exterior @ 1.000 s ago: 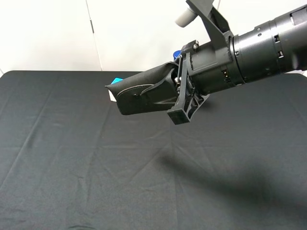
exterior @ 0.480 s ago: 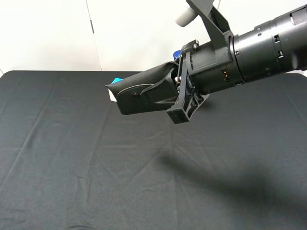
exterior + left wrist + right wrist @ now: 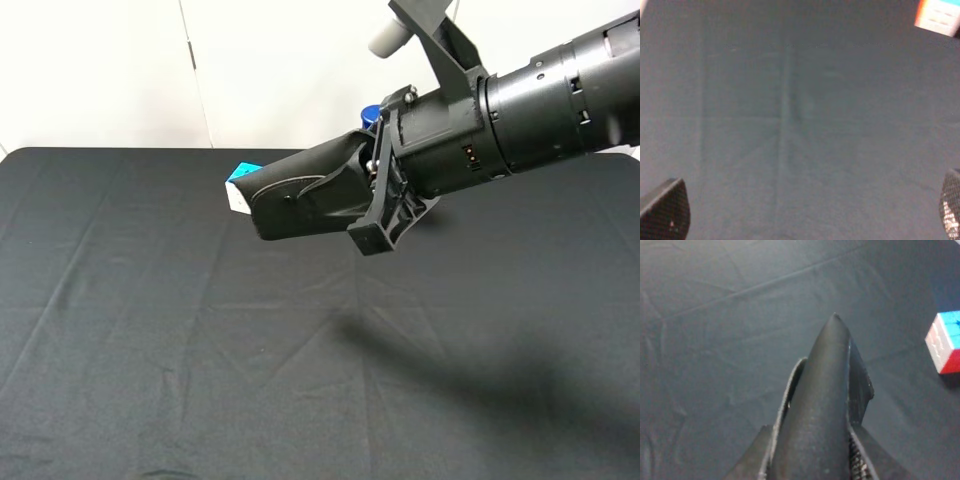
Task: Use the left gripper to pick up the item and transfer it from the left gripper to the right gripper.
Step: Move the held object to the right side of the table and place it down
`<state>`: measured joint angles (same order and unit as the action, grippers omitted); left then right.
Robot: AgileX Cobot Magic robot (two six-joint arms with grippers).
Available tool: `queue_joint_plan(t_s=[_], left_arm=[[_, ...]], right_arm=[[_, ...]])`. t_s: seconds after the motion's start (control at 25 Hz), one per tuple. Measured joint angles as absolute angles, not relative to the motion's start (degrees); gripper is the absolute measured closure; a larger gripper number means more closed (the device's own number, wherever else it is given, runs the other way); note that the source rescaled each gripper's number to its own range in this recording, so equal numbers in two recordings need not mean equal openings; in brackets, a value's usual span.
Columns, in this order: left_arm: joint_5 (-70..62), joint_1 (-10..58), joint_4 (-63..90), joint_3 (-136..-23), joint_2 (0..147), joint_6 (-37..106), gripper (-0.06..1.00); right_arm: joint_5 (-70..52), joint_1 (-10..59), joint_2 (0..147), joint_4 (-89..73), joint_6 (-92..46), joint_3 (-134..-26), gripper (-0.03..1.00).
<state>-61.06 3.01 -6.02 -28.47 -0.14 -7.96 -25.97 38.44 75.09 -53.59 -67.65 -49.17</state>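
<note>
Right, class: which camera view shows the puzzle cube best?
The right wrist view: the cube sits sharp and nearly whole, colours clear. The high view shows only a corner peeking from behind the pouch; the left wrist view catches a blurred, cropped bit.

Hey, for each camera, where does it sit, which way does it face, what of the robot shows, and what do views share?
Exterior high: mounted high, looking down over the black cloth to the white wall; shows right arm, right tool shut on the pouch.
Left wrist: on the left arm, facing the black cloth; open left tool, only fingertips showing.
Right wrist: looks along the held pouch, jaws either side.
Shared: all see the puzzle cube.
</note>
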Motion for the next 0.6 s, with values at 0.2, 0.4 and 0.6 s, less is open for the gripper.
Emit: queue_joint_plan(t_s=[0.2,0.4,0.6], left_arm=[[-61.1,-3.8,-6.0,-28.5,-0.1,-8.0,-0.05],[-61.1,-4.7,-6.1,-28.5,-0.1,-7.9,-0.05],[-61.1,-4.7,-6.1,-28.5,-0.1,-7.9,-0.05]], right_arm=[[-22.9,38.4,75.1,-47.4,-61.4,-49.2,0.97],[-21.7,38.4,75.1,-36.5,-52.8,-49.2,0.97],[-21.8,38.4,75.1,-23.0,-40.4,-49.2,0.97]])
